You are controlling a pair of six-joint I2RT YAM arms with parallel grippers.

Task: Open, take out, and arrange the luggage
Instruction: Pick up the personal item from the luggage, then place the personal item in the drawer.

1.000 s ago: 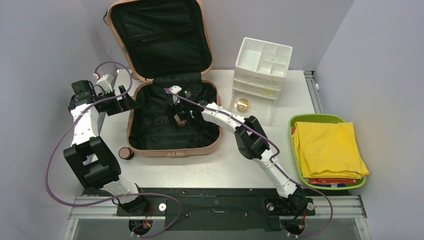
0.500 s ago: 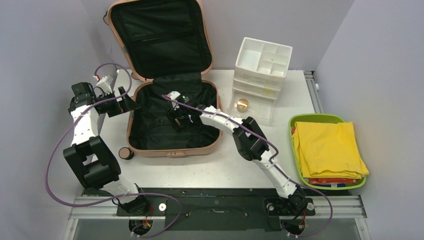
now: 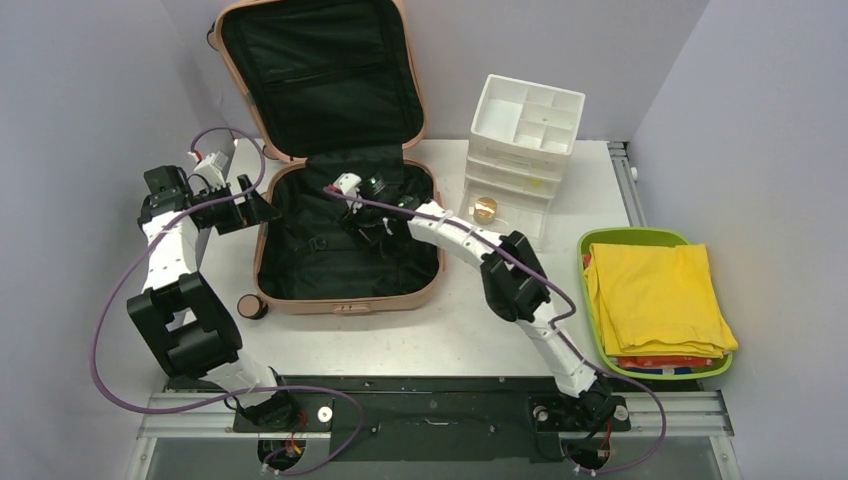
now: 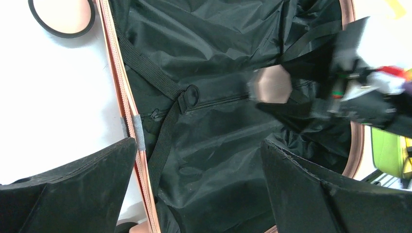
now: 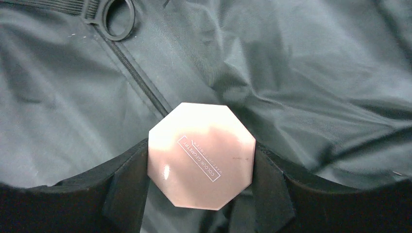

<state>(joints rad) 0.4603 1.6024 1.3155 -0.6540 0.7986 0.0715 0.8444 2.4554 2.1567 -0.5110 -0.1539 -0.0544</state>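
The salmon-pink luggage (image 3: 345,300) lies open on the table, its lid (image 3: 320,70) propped up against the back wall and black lining showing in both halves. My right gripper (image 3: 365,222) reaches into the lower half. In the right wrist view its fingers (image 5: 124,179) press both sides of a pink octagonal compact (image 5: 201,155), which sits over the lining beside a zip. From the left wrist view the same compact (image 4: 270,83) appears, blurred. My left gripper (image 3: 255,205) hovers open over the luggage's left rim (image 4: 127,116), holding nothing.
A white compartmented drawer organizer (image 3: 525,125) stands right of the luggage, with a gold round item (image 3: 485,209) in a clear drawer. A lime-green tray (image 3: 592,250) at the right edge holds folded yellow cloth (image 3: 655,295). A round pink-topped item lies at the luggage's front left.
My right gripper's jaws have narrowed onto the compact, and its wrist has shifted slightly inside the luggage. The left arm has stayed put.
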